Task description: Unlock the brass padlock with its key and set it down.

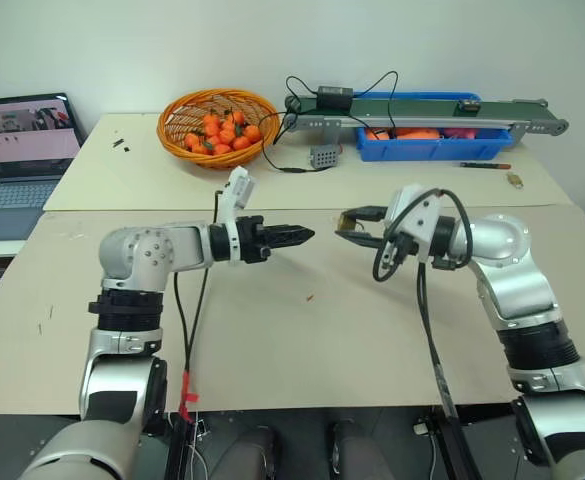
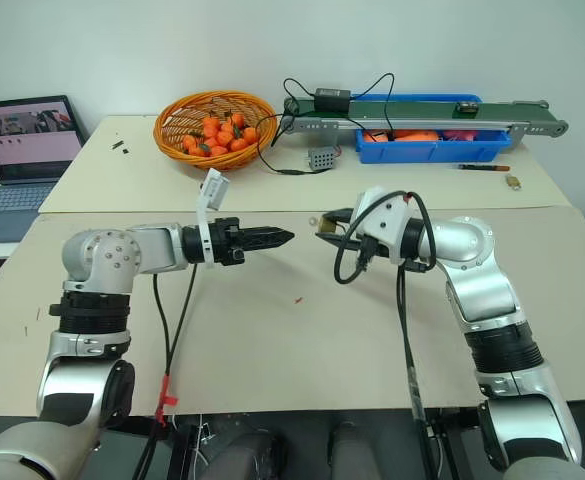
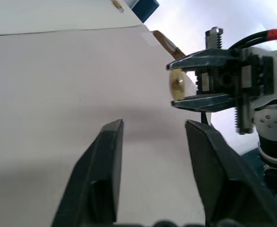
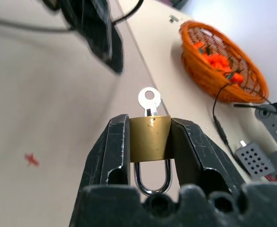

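Note:
The brass padlock is clamped by its body between my right gripper's two black fingers, its silver shackle pointing back toward the wrist. The key sticks out of the padlock's far end, its round head free in the air. In the head views the right gripper hovers above the middle of the near table, pointing left. My left gripper faces it from a short gap away. In the left wrist view the left fingers stand open and empty, with the padlock ahead of them.
On the far table stand an orange basket of small oranges, a conveyor belt over a blue bin, a small grey box, a pen and a small brownish-gold object. A laptop sits far left.

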Robot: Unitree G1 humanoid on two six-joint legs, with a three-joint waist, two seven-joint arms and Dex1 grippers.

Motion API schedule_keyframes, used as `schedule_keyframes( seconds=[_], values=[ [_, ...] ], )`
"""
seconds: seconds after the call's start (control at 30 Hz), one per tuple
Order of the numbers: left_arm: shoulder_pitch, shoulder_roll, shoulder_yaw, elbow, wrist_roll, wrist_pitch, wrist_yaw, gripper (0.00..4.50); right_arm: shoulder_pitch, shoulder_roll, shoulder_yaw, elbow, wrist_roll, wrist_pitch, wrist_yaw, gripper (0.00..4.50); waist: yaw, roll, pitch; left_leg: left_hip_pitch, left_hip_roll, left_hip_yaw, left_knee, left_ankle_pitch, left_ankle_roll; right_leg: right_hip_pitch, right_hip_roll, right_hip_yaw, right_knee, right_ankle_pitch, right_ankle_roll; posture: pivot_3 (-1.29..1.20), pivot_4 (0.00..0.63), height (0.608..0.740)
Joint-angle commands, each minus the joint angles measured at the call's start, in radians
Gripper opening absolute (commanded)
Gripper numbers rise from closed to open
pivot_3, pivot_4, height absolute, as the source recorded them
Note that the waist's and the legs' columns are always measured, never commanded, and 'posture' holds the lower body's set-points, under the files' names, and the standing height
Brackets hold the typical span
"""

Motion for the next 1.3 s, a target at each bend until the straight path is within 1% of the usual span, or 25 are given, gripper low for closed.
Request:
schedule_keyframes(
  seconds=[0.03, 0.17, 0.37, 0.63, 0.93, 1.3],
  values=[
    [0.011, 0.007, 0.032, -0.053, -0.054, 0.062, 0.005, 2.67, -0.001, -0.019, 0.017, 0.016, -0.065, -0.142, -0.009, 0.9, -0.001, 0.0, 0.0, 0.0, 0.0, 0.0, 0.0, 0.0, 0.0, 0.0, 0.0, 0.0, 0.0, 0.0, 0.0, 0.0, 0.15, 0.74],
    [0.039, 0.005, 0.023, -0.068, -0.054, 0.077, 0.017, 2.67, -0.011, -0.013, 0.031, 0.046, -0.117, -0.227, -0.033, 0.9, -0.003, 0.0, 0.0, 0.0, 0.0, 0.0, 0.0, 0.0, 0.0, 0.0, 0.0, 0.001, 0.0, 0.0, 0.0, 0.0, 0.15, 0.74],
    [0.042, -0.02, 0.025, -0.073, -0.055, 0.077, 0.038, 2.67, -0.017, -0.002, 0.029, 0.057, -0.143, -0.268, -0.051, 0.9, 0.0, 0.0, 0.0, 0.001, 0.0, 0.0, 0.0, 0.0, 0.0, 0.0, 0.0, 0.0, 0.0, 0.0, 0.0, 0.0, 0.15, 0.74],
    [0.026, -0.052, 0.016, -0.048, -0.032, 0.049, 0.061, 2.67, -0.028, 0.004, 0.028, -0.01, -0.134, -0.234, -0.038, 0.9, -0.001, 0.0, 0.0, 0.001, 0.0, 0.0, 0.0, 0.0, 0.0, 0.0, 0.0, 0.001, 0.0, 0.0, 0.0, 0.0, 0.15, 0.74],
    [-0.014, -0.062, 0.003, -0.003, -0.005, -0.004, 0.058, 2.67, -0.035, 0.019, 0.021, -0.092, -0.109, -0.157, -0.029, 0.9, 0.001, 0.0, 0.0, 0.001, 0.0, 0.0, 0.0, 0.0, 0.0, 0.0, 0.0, 0.0, 0.0, 0.0, 0.0, 0.0, 0.15, 0.74],
    [-0.052, -0.078, -0.001, 0.026, 0.001, -0.022, 0.044, 2.67, -0.033, 0.008, 0.02, -0.099, -0.109, -0.139, -0.029, 0.9, 0.0, 0.0, 0.0, 0.0, 0.0, 0.0, 0.0, 0.0, 0.0, 0.0, 0.0, 0.0, 0.0, 0.0, 0.0, 0.0, 0.15, 0.74]
  ],
)
